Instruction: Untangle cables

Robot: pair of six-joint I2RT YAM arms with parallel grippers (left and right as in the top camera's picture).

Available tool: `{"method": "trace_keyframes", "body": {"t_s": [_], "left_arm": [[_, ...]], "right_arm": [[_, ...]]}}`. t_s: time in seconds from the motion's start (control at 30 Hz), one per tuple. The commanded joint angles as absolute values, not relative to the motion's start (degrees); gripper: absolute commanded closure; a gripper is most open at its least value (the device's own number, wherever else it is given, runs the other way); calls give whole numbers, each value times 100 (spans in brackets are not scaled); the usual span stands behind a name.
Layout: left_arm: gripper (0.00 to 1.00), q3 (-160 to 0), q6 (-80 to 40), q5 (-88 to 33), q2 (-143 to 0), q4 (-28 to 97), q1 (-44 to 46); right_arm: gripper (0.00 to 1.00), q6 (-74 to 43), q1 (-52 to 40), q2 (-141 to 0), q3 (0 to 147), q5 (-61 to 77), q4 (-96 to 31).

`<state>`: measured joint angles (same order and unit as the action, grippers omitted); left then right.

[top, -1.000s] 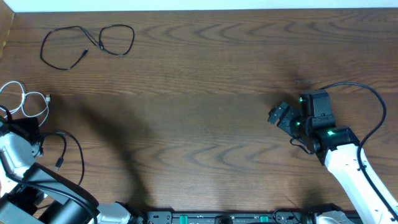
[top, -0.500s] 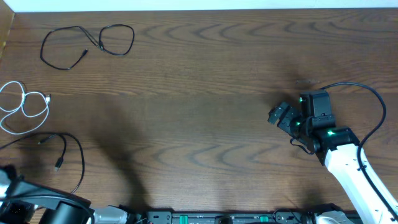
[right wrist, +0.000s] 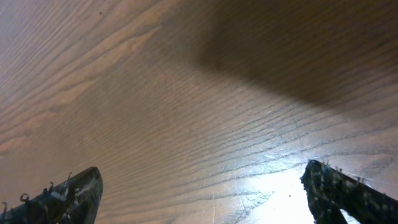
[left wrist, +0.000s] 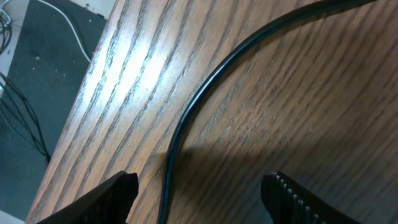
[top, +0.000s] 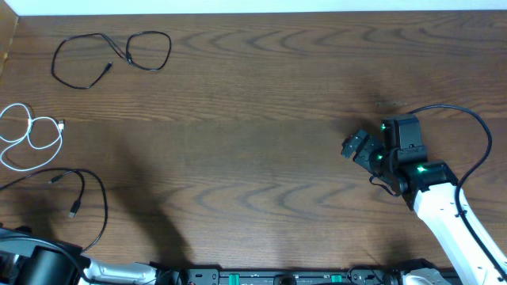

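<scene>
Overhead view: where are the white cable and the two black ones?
white cable point(top: 60, 123), overhead, its plug end.
upper black cable point(top: 128, 57), overhead, where its loops cross.
lower black cable point(top: 104, 202), overhead, its widest bend.

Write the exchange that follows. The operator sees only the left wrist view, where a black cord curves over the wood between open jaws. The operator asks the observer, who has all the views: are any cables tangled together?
Observer: No. Overhead, the white cable lies coiled on its own at the left edge of the table.
Operator: And the black ones?
Observer: One black cable is looped at the far left corner. The other black cable curves at the near left, and neither touches another cable.
Operator: Can the right arm help?
Observer: The right gripper is open and empty, over bare wood on the right side.
</scene>
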<state>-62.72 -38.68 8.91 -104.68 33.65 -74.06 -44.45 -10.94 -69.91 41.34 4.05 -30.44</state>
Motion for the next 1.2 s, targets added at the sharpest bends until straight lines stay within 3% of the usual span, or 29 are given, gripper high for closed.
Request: {"method": "trace_keyframes", "body": {"t_s": [0.0,0.77,0.87,0.97,1.17], "left_arm": [[31,-6270,-3730,867,-10481,3358,-7402],[32,-6047,-4141,484,-10993,3291,-7391],[59,-6047,-4112,327,-11052,3236,-7391],[74,-6049,-4069,314,-11061,3162,-7391],[85,-6049,-3903,185,-11061,3072,-7391]], "right_arm": [[1,-4362,-1085,-6978,4152,333,-3048],[1,-4362,-1085,-6976,4152,333,-3048],[1,-4362,-1085,-6978,4152,336,-3048],[1,-4362,-1085,-6978,4152,336,-3048],[1,-4362,-1085,-6976,4152,336,-3048]]}}
